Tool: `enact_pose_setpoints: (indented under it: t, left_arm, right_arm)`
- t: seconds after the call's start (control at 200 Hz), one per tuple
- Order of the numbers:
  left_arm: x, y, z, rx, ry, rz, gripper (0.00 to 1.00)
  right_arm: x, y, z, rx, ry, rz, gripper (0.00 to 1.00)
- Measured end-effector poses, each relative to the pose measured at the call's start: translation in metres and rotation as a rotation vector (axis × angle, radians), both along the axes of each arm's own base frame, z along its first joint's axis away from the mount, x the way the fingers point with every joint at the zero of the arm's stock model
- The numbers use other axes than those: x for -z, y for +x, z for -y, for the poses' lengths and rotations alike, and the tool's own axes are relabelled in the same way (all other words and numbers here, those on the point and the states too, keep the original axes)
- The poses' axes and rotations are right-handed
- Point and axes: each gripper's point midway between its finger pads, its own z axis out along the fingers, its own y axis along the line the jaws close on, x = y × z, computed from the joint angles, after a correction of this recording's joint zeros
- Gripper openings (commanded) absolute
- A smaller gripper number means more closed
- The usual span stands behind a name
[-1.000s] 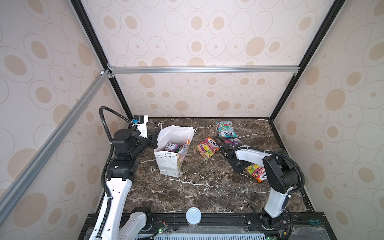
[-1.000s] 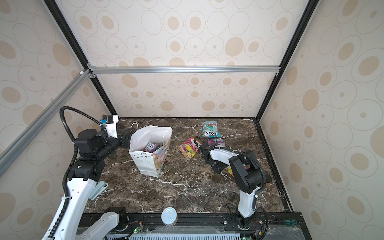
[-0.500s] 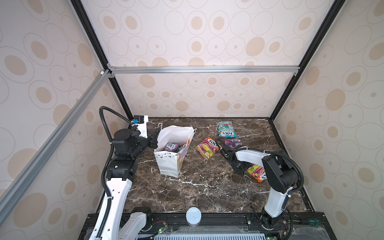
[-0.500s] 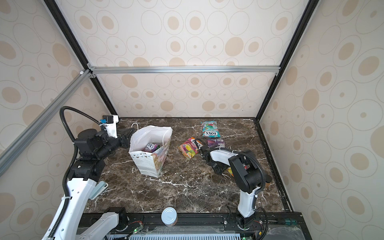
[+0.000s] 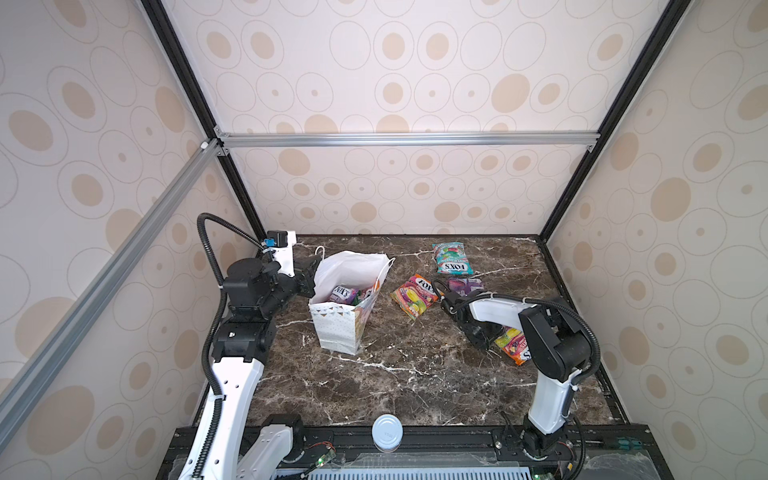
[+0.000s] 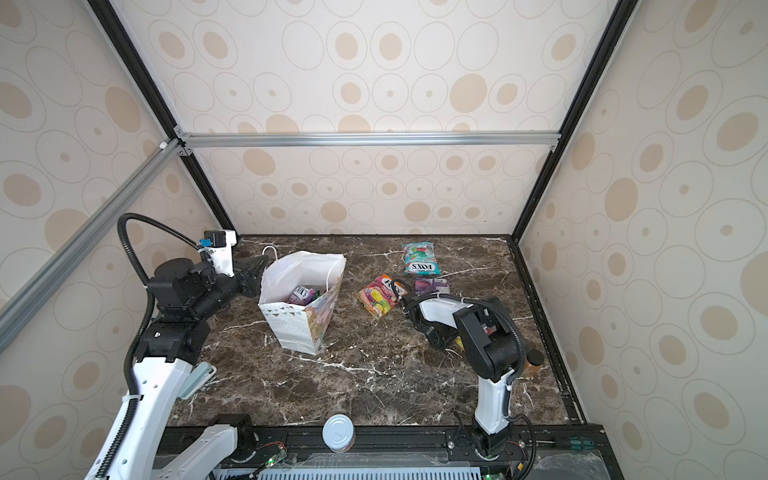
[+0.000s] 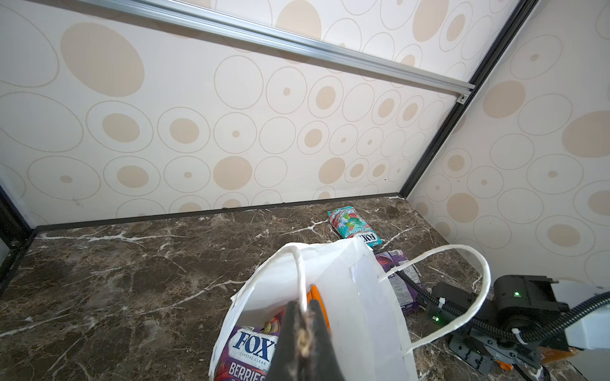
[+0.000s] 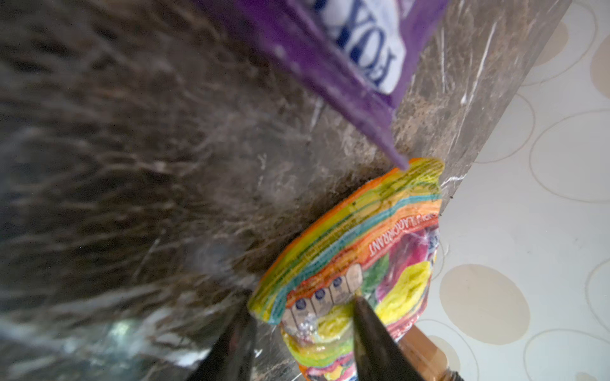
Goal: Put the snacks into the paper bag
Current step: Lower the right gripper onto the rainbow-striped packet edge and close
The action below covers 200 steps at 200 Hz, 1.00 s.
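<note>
**Top views.** In both top views the dark marble table (image 5: 415, 374) formed the floor of a booth. Its walls (image 5: 395, 199) carried beige circle wallpaper, and a black frame edged the table.

- The left gripper (image 5: 311, 275) stood at the rim of the paper bag (image 5: 340, 328).
- The bag stood upright and open-mouthed, with a berries packet (image 5: 341, 294) inside.
- The right gripper (image 5: 484, 338) sat low at the table, against the yellow-green packet (image 5: 513, 345).
- The orange packet (image 5: 415, 296) lay between the two grippers.
- The purple packet (image 5: 467, 286) lay near the right gripper, toward the back wall. The teal packet (image 5: 451, 257) lay farther beyond.
- Open marble ran from both grippers to the front edge, where a white cap (image 5: 387, 432) sat.
- In a top view an amber-brown object (image 6: 533, 360) stood past the right gripper, near the side edge.

**Left wrist view.** The left gripper (image 7: 303, 316) had its jaws together, clamped on the bag's cord handle (image 7: 298, 280). The berries packet (image 7: 251, 349) lay just beyond the fingers, inside the bag (image 7: 363, 297). Bare marble stretched past the gripper to the back wall.

**Right wrist view.** The right gripper (image 8: 302, 305) had its jaws apart, astride one end of the yellow-green packet (image 8: 379, 231). One fingertip (image 8: 361, 306) touched the printed face. Whether the packet was pinched could not be told. The corner of the purple packet (image 8: 330, 49) met the far end of the yellow-green packet. The marble beside the gripper was blurred.
</note>
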Motion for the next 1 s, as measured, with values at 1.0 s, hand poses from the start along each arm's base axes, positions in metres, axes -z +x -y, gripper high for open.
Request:
enact_pose_setpoints:
  t: [1.0]
  left_arm:
    - [0.0002,-0.0001,0.0002,0.001,0.0,-0.001,0.0]
  right_arm:
    - [0.0027,-0.0016,-0.0053,0.037,0.074,-0.004,0.0]
